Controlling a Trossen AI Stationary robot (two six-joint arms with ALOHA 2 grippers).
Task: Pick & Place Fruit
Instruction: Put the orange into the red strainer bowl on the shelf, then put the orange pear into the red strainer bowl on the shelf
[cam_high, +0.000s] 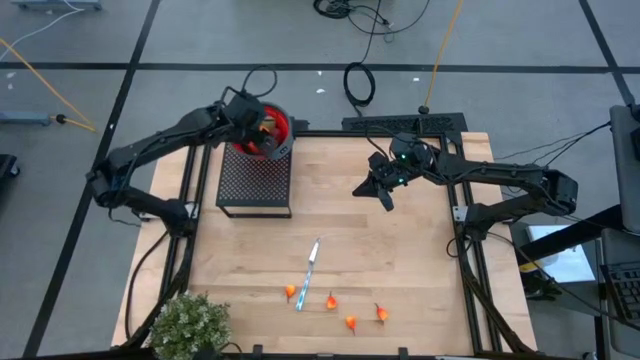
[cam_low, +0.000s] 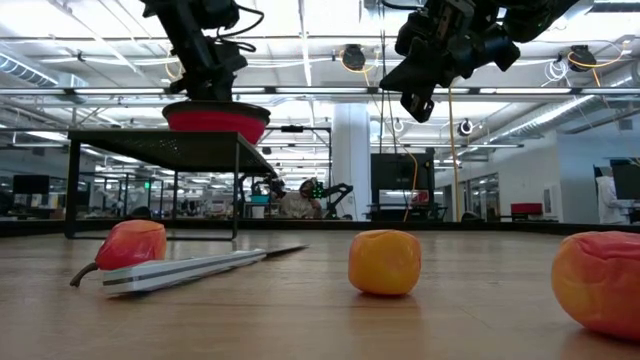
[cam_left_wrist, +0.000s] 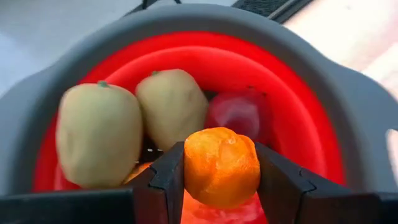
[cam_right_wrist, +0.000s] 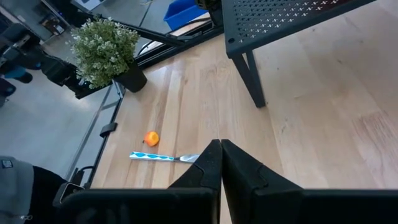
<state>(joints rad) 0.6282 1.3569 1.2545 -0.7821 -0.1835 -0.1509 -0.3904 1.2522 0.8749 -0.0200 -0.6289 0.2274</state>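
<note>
My left gripper (cam_high: 262, 127) is over the red bowl with a grey rim (cam_high: 283, 122), which stands on the black perforated stand (cam_high: 255, 180) at the table's far left. It is shut on an orange ball fruit (cam_left_wrist: 221, 165). In the bowl lie two olive ovals (cam_left_wrist: 99, 134) and a dark-red fruit (cam_left_wrist: 239, 115). Several small orange-red fruits (cam_high: 350, 322) lie on the table near the front edge. My right gripper (cam_high: 386, 199) is shut and empty, up over the table's far right. My left gripper pinches the orange ball between its two fingers (cam_left_wrist: 169, 177), on its two opposite sides (cam_left_wrist: 249, 168). The fingers come from above, pointing down into the bowl. The ball sits just over the fruit in the bowl; whether it rests on them I cannot tell.
A knife with a blue-white handle (cam_high: 309, 272) lies at the table's middle front among the small fruits. A bushy grey-green plant (cam_high: 190, 325) stands at the front left corner. Bare wood lies between the stand and my right gripper.
</note>
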